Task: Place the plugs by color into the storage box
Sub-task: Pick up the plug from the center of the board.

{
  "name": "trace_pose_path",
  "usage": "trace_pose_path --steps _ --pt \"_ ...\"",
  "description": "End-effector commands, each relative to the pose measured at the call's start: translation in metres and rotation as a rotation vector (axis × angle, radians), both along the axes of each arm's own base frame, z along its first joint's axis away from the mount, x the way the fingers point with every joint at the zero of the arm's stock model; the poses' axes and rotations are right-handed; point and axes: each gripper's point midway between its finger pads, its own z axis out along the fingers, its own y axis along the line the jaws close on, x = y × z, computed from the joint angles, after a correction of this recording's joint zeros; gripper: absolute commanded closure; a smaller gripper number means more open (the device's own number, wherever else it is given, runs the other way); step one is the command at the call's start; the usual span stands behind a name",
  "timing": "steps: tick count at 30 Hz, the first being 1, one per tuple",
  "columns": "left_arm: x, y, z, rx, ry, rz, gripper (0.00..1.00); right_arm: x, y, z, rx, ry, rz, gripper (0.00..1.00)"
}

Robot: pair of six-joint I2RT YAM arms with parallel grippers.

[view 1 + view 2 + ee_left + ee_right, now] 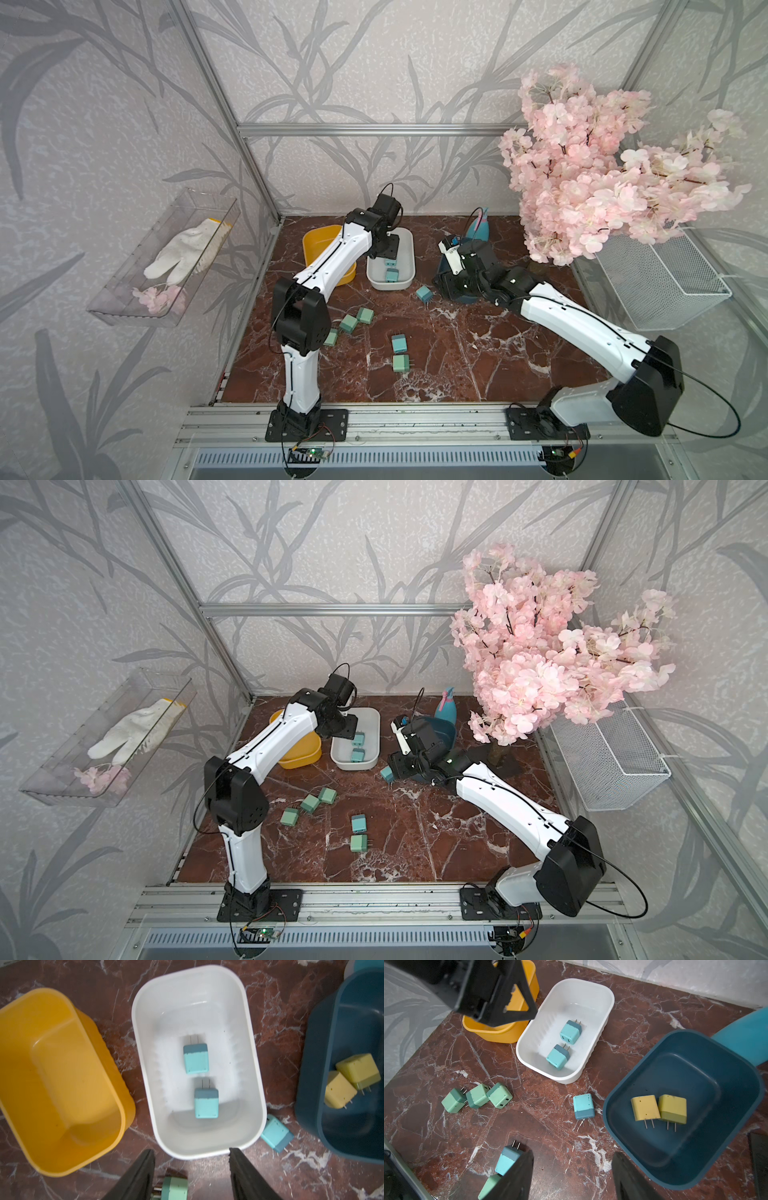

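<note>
My left gripper (192, 1149) hangs open and empty over the near end of the white box (255, 1076), where two light blue plugs (196, 1059) (206, 1103) lie. My right gripper (573, 1152) is also open and empty, above the table beside the dark blue box (629, 1132). That box holds two yellow plugs (645, 1108) (672, 1108). The yellow box (25, 1093) is empty. Loose on the table are a light blue plug (424, 294), three green plugs (348, 323), and another blue (399, 343) and green (400, 363) pair.
A pink blossom tree (590, 166) overhangs the back right corner. A white wire basket (660, 278) hangs on the right wall and a clear tray (124, 299) with a glove on the left. A teal spray bottle (446, 710) stands behind the dark blue box.
</note>
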Motion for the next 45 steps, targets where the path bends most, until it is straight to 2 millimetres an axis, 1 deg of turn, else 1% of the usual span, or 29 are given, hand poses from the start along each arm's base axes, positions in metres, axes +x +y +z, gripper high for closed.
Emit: trace_pose_path --steps 1,3,6,8,12,15,17,19,25,31,37,45 --pt "-0.022 0.011 0.002 -0.007 -0.005 0.002 0.4 -0.002 -0.002 -0.015 -0.085 0.024 0.007 0.35" --pt "-0.039 0.02 0.0 0.001 0.0 0.004 0.39 -0.001 0.003 -0.023 -0.102 0.049 0.012 0.35" --pt "-0.059 0.033 -0.003 0.016 -0.005 0.003 0.39 0.002 0.01 -0.035 -0.138 0.083 0.013 0.33" --pt "-0.069 0.038 -0.007 0.021 -0.008 -0.005 0.39 0.007 0.015 -0.042 -0.149 0.087 0.015 0.33" --pt "-0.079 0.046 -0.017 0.033 -0.005 -0.007 0.39 0.016 0.026 -0.058 -0.145 0.1 0.007 0.33" --pt "-0.08 0.047 -0.016 0.035 -0.008 -0.003 0.39 0.021 0.031 -0.069 -0.168 0.127 0.007 0.33" --pt "-0.08 0.047 -0.012 0.03 -0.022 -0.003 0.39 0.024 0.034 -0.083 -0.192 0.156 0.005 0.32" --pt "-0.079 0.048 -0.012 0.021 -0.03 -0.004 0.39 0.025 0.036 -0.09 -0.2 0.174 0.01 0.32" --pt "-0.079 0.049 -0.011 0.006 -0.031 0.004 0.39 0.029 0.034 -0.111 -0.264 0.215 -0.005 0.32" --pt "-0.078 0.05 -0.011 0.001 -0.038 0.008 0.39 0.03 0.037 -0.132 -0.304 0.26 0.002 0.34" --pt "-0.077 0.049 -0.012 -0.01 -0.033 0.015 0.39 0.038 0.036 -0.144 -0.364 0.267 -0.002 0.32" --pt "-0.075 0.052 -0.015 -0.007 -0.03 0.026 0.38 0.049 0.038 -0.152 -0.392 0.247 -0.018 0.3"
